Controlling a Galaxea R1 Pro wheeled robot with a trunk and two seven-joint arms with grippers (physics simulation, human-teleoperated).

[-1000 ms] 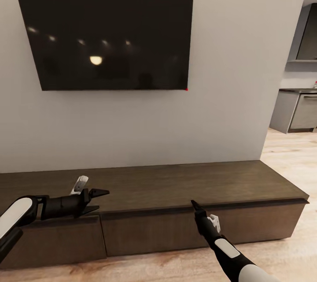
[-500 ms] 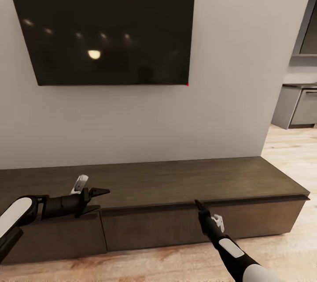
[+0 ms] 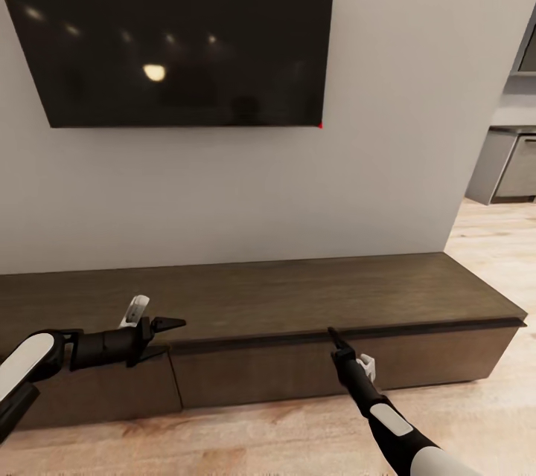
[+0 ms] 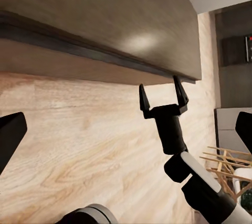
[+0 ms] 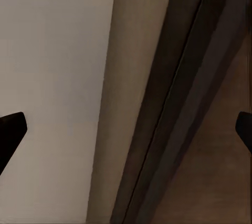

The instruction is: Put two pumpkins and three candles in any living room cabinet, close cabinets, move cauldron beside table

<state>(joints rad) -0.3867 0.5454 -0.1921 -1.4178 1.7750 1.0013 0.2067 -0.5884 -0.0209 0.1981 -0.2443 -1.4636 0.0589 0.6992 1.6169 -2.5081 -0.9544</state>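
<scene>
The long, low dark-brown cabinet (image 3: 298, 297) runs along the wall under a television. My left gripper (image 3: 170, 336) is open and empty, hovering over the cabinet's top near its front edge, above the left drawer front. That front seems to stand slightly forward of the middle one. My right gripper (image 3: 332, 330) points at the lip of the cabinet's top over the middle drawer. It is open, as the left wrist view shows of this right gripper (image 4: 161, 92), with nothing between its fingers. The right wrist view looks closely along the cabinet's top edge (image 5: 173, 129).
A large black television (image 3: 179, 30) hangs on the pale wall above the cabinet. Light wooden floor (image 3: 298, 431) lies in front of it and runs right past the wall's end toward grey kitchen cupboards (image 3: 514, 171).
The whole view has drawn closer to the wall and cabinet, so the camera has moved. Both grippers keep nearly the same pose, the right one a little nearer the cabinet's lip.
</scene>
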